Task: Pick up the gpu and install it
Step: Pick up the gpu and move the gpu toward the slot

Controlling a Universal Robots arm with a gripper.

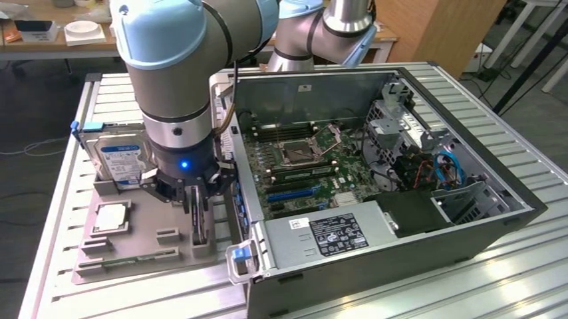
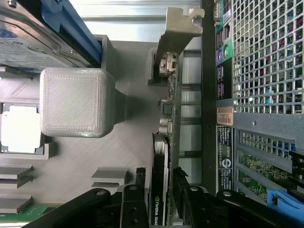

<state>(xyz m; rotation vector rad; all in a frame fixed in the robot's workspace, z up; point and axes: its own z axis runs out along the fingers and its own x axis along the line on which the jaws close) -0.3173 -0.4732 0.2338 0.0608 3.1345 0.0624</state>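
A: One card is wanted, the gpu [image 1: 199,229] – where is it found?
B: It is stood on edge in the grey holder [image 1: 142,239] on the counter [image 1: 53,199], directly between the jaws. Its black cooler side is seen in the gap itself in the wrist view, and its metal bracket [image 2: 178,28] is pointed away from the jaws.
A: And the jaws' state?
B: They are held apart, one finger [image 2: 190,199] on each side of the card, close to both faces. No firm clamp can be made out. The card is seated in its slot, not yet lifted.
A: What else is noted nr the jaws?
B: A hard drive [image 1: 120,156] w/ blue rails is stood in the same holder, beside the jaws on the side away from the pc case [image 1: 497,179]. A cpu chip [image 1: 110,218] and a green memory stick [image 1: 124,260] are laid flat there too. The open case is set just beside the jaws on the opp. side, w/ its motherboard [image 1: 302,149] exposed.
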